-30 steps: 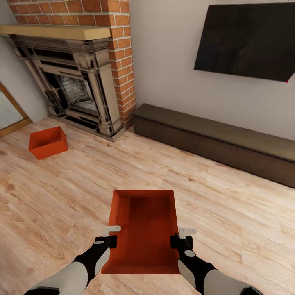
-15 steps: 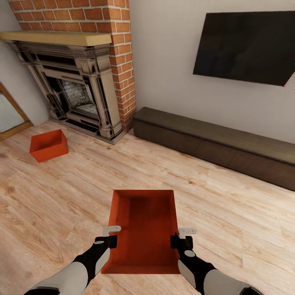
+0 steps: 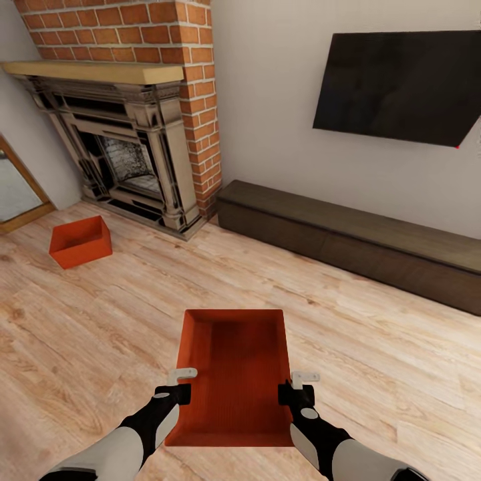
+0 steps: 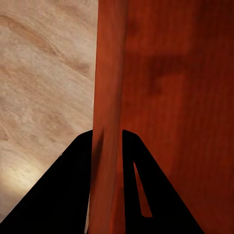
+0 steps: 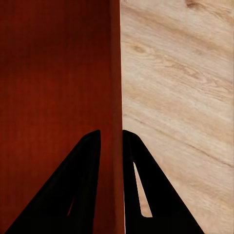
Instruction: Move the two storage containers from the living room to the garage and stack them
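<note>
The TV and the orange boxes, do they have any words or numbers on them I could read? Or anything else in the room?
None: no words, numbers or signs can be read anywhere.
TV: plain black screen, no logo showing.
Held storage container: plain orange-red walls, no label.
Second storage container by the fireplace: no label either.
Bench: bare dark wood.

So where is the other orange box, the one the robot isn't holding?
In the head view, the second storage container sits on the wood floor far to the robot's left, in front of the fireplace and apart from the held container.
</note>
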Tool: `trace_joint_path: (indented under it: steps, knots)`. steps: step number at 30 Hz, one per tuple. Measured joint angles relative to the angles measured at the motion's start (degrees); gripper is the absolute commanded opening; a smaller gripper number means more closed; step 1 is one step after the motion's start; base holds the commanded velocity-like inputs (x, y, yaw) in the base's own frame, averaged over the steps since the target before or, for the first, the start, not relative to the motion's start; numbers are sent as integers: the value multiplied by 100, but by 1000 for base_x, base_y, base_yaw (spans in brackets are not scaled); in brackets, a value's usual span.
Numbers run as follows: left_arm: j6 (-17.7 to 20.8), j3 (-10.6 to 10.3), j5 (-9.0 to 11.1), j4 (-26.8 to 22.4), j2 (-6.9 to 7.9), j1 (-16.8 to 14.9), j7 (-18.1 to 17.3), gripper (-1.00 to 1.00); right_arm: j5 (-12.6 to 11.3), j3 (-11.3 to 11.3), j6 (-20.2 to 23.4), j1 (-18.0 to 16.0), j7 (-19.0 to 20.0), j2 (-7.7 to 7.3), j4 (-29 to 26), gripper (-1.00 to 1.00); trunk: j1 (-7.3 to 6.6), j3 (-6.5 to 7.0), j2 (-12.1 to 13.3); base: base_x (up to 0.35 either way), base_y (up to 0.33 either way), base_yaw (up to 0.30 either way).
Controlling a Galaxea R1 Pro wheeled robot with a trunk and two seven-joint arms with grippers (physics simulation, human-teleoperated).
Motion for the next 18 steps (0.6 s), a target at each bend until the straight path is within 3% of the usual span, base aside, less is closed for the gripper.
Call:
trace_joint_path:
  steps: [18]
  knots:
    - [2,0,1,0,0,0,0,-100,-2,2,3,0,0,0,0,-100,0,167,0,0,0,0]
